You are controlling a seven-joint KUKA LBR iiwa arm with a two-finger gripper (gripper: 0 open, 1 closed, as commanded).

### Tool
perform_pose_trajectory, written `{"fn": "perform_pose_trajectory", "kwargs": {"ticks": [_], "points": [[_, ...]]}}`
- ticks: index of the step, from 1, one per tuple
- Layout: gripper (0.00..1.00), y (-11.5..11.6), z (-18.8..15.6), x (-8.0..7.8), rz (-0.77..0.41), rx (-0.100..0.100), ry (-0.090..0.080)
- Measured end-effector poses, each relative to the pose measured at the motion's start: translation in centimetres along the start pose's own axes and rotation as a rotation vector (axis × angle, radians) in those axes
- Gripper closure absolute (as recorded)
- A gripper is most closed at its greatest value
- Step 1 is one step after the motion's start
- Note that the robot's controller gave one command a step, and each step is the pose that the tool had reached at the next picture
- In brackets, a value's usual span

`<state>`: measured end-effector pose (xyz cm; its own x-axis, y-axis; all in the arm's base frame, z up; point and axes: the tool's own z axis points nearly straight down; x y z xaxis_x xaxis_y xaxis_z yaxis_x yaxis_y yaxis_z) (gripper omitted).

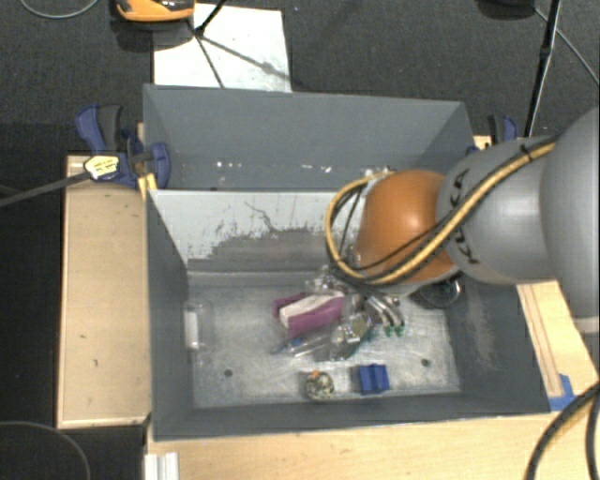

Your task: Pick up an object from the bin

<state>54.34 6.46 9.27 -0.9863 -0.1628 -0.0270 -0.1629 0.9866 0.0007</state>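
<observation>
Zero objs lifted yet: jaws sit low just right of purple block (314, 319), open/shut can't tell, so grasp & lift remain.

- A small blue ridged block (372, 378) lies on the floor of the grey metal bin (300, 131), close to the front wall and right of its middle.
- A small round mottled thing (318, 383) lies just left of the blue block, apart from it and equally near the front wall; perhaps a ball or a cap, though the view is too poor to tell.
- A pale, clear little cylinder (191, 328) lies by the bin's left wall, well apart from the other pieces, its length running along that wall.
- An orange-and-black device (155, 9) sits beyond the bin's back wall, on the dark ground there.
</observation>
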Motion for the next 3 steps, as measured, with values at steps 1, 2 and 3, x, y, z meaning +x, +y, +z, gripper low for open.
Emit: {"fn": "perform_pose_trajectory", "kwargs": {"ticks": [1,2,3], "points": [[0.00,0.7,1.3,-0.9,0.090,-0.002,-0.013],[1.00,0.6,1.2,-0.9,0.093,-0.002,-0.016],[1.00,-1.5,-17.1,-1.0,0.061,0.002,0.018]]}}
